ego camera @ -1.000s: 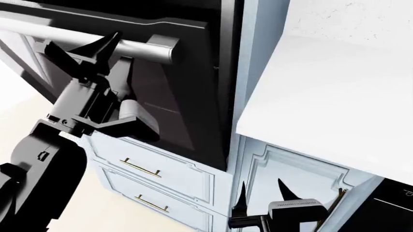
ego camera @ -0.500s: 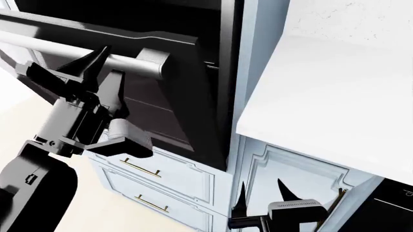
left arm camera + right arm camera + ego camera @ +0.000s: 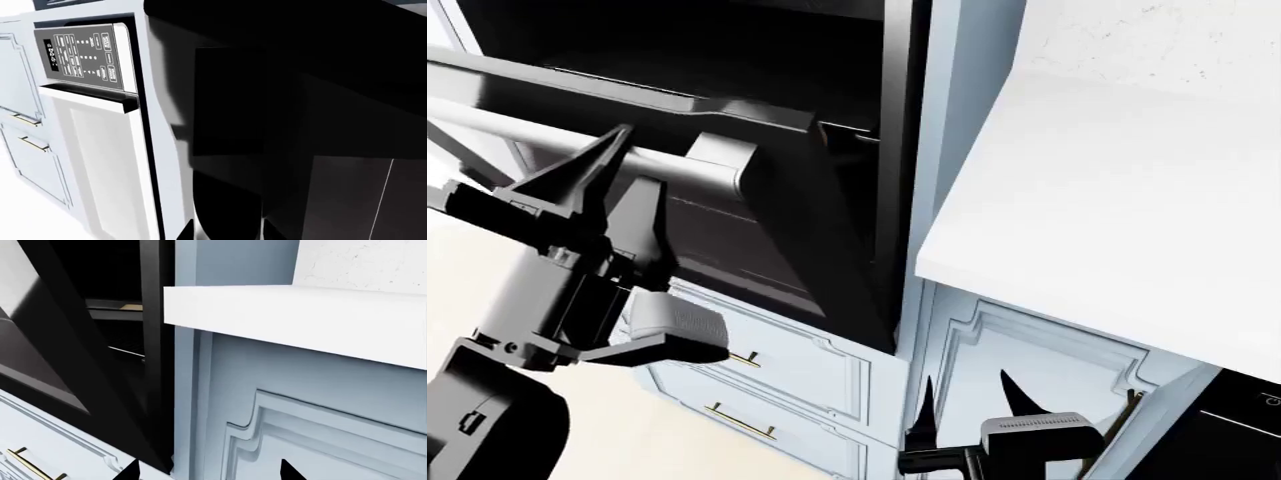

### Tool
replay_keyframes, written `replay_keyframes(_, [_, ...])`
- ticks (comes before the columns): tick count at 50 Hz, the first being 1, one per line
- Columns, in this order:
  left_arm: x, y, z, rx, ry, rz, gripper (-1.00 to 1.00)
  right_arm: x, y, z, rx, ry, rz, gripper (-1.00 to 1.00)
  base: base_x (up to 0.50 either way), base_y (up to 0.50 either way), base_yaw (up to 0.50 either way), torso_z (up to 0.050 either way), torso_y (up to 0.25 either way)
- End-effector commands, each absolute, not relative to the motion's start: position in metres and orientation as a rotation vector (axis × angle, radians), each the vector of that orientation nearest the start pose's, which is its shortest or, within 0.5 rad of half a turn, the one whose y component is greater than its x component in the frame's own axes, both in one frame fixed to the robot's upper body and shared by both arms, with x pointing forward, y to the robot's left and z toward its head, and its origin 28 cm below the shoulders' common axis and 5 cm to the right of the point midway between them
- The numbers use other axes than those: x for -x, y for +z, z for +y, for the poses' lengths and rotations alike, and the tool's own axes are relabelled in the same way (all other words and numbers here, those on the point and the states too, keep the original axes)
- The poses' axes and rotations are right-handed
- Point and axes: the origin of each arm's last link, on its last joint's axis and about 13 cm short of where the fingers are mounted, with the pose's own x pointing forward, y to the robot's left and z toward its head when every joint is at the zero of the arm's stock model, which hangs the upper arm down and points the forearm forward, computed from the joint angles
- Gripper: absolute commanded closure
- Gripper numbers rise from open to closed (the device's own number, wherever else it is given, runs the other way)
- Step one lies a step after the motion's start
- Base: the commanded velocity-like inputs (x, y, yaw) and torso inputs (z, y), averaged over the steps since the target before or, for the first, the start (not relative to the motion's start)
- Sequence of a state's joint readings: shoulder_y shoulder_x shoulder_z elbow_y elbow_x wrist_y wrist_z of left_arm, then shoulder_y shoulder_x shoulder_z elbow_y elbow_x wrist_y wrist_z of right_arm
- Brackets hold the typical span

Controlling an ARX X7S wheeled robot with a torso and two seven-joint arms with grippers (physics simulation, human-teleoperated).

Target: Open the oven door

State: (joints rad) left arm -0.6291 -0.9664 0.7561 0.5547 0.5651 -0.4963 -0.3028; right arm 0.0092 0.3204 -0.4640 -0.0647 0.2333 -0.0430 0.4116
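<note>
A: Door first. Where is it?

B: The oven door (image 3: 767, 235) sits at the left of the head view, tipped outward from its top edge, with a dark gap showing between it and the black oven frame (image 3: 897, 170). Its silver bar handle (image 3: 681, 170) runs along the near top edge.

A: Left gripper?

B: The left gripper (image 3: 614, 190) is at that handle, one dark finger above the bar and one below. The jaws stand apart around it; whether they press on it, I cannot tell.

A: And the right?

B: The right gripper (image 3: 968, 395) hangs low, near the pale blue cabinet panel (image 3: 1034, 345) under the white bench (image 3: 1121, 200), well apart from the door. Its jaws are apart, holding nothing.

A: Below the door?

B: Pale blue drawers (image 3: 794, 365) with brass handles (image 3: 741, 420).
</note>
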Motion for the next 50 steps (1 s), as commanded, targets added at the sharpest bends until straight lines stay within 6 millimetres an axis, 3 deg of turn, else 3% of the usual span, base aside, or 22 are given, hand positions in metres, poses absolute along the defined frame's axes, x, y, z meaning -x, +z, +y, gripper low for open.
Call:
replay_keyframes(1, [-0.232, 0.242, 0.303, -1.442, 0.42, -0.906, 1.0, -0.19, 0.014, -0.081, 0.065, 0.054, 0.002, -1.0, 0.0, 0.0, 0.0, 0.0, 0.0])
replay_keyframes(50, [-0.2, 0.196, 0.317, -1.445, 0.468, -0.873, 1.0, -0.19, 0.012, -0.079, 0.069, 0.06, -0.001, -1.0, 0.0, 0.0, 0.0, 0.001, 0.003])
